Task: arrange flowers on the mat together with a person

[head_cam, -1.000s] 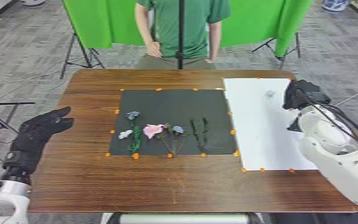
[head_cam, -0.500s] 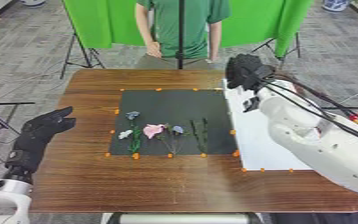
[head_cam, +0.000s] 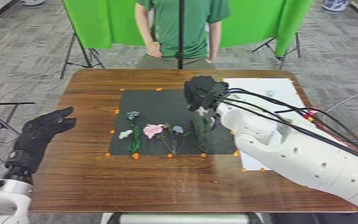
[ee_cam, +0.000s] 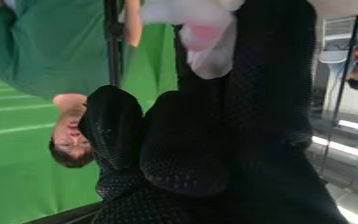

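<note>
Flowers, counted by head: four on the dark mat (head_cam: 162, 102), one on the white sheet (head_cam: 282, 86). Far left, one robot left hand (head_cam: 40, 131), open and relaxed, holding nothing. Across the mat, left to right: a white bloom (head_cam: 125, 134), a blue one (head_cam: 133, 115), green foliage (head_cam: 135, 142) close by, a pink one (head_cam: 153, 130), a pale blue one (head_cam: 177, 129). Next, dark green stems (head_cam: 202, 140), too covered to count. Over these and the mat's far right corner, reaches the right hand (head_cam: 204, 90); how far open, cannot tell. Beside its glove in the wrist view, blurred, a white-and-pink thing (ee_cam: 206, 42), perhaps held. Beyond, on the sheet, a small pale bloom (head_cam: 270, 93).
</note>
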You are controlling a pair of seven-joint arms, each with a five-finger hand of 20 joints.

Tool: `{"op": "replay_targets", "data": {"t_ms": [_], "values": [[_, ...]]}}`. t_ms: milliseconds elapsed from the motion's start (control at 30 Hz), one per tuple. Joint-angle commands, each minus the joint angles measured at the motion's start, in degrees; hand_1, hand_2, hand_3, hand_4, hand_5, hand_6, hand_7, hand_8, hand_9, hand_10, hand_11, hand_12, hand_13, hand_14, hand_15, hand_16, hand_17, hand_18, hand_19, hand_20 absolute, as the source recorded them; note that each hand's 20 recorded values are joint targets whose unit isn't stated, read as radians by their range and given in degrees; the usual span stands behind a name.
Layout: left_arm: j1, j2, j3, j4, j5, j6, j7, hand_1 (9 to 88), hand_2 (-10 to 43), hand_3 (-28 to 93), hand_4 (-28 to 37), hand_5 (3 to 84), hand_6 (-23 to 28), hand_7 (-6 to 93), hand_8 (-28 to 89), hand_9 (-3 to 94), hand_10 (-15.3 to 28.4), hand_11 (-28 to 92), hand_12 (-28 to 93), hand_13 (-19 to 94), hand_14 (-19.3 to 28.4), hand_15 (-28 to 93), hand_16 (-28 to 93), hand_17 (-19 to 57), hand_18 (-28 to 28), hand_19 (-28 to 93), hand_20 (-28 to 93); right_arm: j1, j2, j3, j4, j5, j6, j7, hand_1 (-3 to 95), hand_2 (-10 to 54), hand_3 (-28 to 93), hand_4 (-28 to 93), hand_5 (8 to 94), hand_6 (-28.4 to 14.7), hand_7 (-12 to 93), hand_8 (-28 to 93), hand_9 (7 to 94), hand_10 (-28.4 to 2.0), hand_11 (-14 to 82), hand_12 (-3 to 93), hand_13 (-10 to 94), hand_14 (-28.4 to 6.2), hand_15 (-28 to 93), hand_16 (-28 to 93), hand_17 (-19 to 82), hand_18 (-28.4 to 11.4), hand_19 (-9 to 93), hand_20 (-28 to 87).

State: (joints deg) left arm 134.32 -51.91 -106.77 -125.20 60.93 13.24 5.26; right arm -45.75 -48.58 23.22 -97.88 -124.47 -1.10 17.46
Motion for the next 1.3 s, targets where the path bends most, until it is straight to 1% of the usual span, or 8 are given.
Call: {"op": "replay_targets", "data": {"t_ms": [33,300,600,900,933,967,1000,1300], "values": [[0.43,-0.55,0.23,0.21,0.00,-1.13,-0.94,26.4,-0.3,69,-24.5,44.6,4.4,9.3,-6,46.3,13.7,17,12,38,16.6,11,1,8.1,11.3,3,18,-0.40,-0.20,0.82,1.42,-1.25,-2.66,-1.40,86.9,-9.5,-28,35,76.3,2.0,21,9,83.1,-10.9,12.6,39.5,85,-1.2,79,27,52,-20.9,93,52],[0.37,-0.53,0.11,0.29,0.02,-1.30,-1.01,26.3,-0.4,69,-24.4,44.4,4.3,9.2,-6,46.0,13.7,17,12,38,16.6,11,1,8.1,11.3,3,18,-0.02,-0.38,-0.07,3.21,-2.34,-2.70,-1.00,86.0,-9.5,-28,35,74.9,2.1,21,8,81.1,-11.2,15.7,37.4,85,-1.3,79,26,52,-21.1,93,52],[0.49,-0.47,0.02,0.21,0.02,-1.53,-1.06,26.4,-0.4,69,-24.3,44.4,4.3,9.2,-6,46.0,13.7,17,12,38,16.6,11,2,8.0,11.3,3,18,-0.01,-1.27,0.06,4.19,-2.75,-6.67,-1.21,84.6,-9.5,-28,35,73.7,2.0,21,8,78.6,-11.8,19.0,33.9,84,-1.6,80,26,51,-21.2,93,52],[0.71,-0.41,-0.15,0.18,-0.01,-1.64,-0.92,26.2,-0.5,69,-24.3,44.4,4.2,9.3,-6,45.9,13.7,17,12,38,16.7,11,2,7.7,11.5,3,18,0.00,-1.42,0.64,4.22,-3.01,-9.11,-1.50,75.4,-9.5,-28,52,69.8,2.5,20,0,74.0,-13.0,22.6,24.7,83,-1.8,79,26,50,-21.2,93,50],[0.79,-0.41,-0.16,0.14,-0.01,-1.64,-0.88,26.3,-0.5,69,-24.3,44.4,4.2,9.3,-6,45.9,13.7,17,12,38,16.7,11,2,7.7,11.5,3,18,0.01,-1.39,0.71,4.05,-2.97,-9.54,-1.42,65.4,-9.5,0,35,69.6,2.5,21,-2,74.0,-13.0,22.3,24.6,83,-1.9,80,26,49,-21.2,93,50],[0.67,-0.35,-0.12,0.21,-0.01,-1.65,-0.87,26.2,-0.6,69,-24.3,44.4,4.2,9.3,-6,45.9,13.7,17,12,38,16.7,11,2,7.7,11.5,3,18,0.04,-1.39,0.83,4.00,-3.02,-9.74,-1.53,48.8,-9.5,53,-12,69.4,2.5,21,-5,73.4,-13.1,22.3,24.7,83,-1.9,79,26,49,-21.3,93,50],[0.96,-0.48,-0.26,0.04,-0.01,-1.61,-0.94,26.2,-0.5,69,-24.3,44.3,4.1,9.3,-6,45.9,13.7,17,12,38,16.7,11,2,7.7,11.5,3,18,-0.03,-1.55,1.06,4.05,-3.10,-10.19,-1.90,44.6,-9.5,66,-23,69.3,2.5,21,-7,73.1,-13.1,22.2,24.7,83,-2.0,79,26,49,-21.3,93,50],[0.56,-0.25,-0.18,0.22,0.03,-1.78,-0.88,26.2,-0.7,69,-24.3,44.3,4.2,9.3,-6,45.8,13.7,17,12,38,16.7,11,2,7.6,11.5,3,18,-0.29,-0.79,2.25,2.99,-2.88,-10.87,-1.70,41.5,-9.5,71,-27,67.1,2.6,21,-10,71.3,-13.4,20.5,24.0,82,-2.2,79,26,49,-21.5,93,49]]}}
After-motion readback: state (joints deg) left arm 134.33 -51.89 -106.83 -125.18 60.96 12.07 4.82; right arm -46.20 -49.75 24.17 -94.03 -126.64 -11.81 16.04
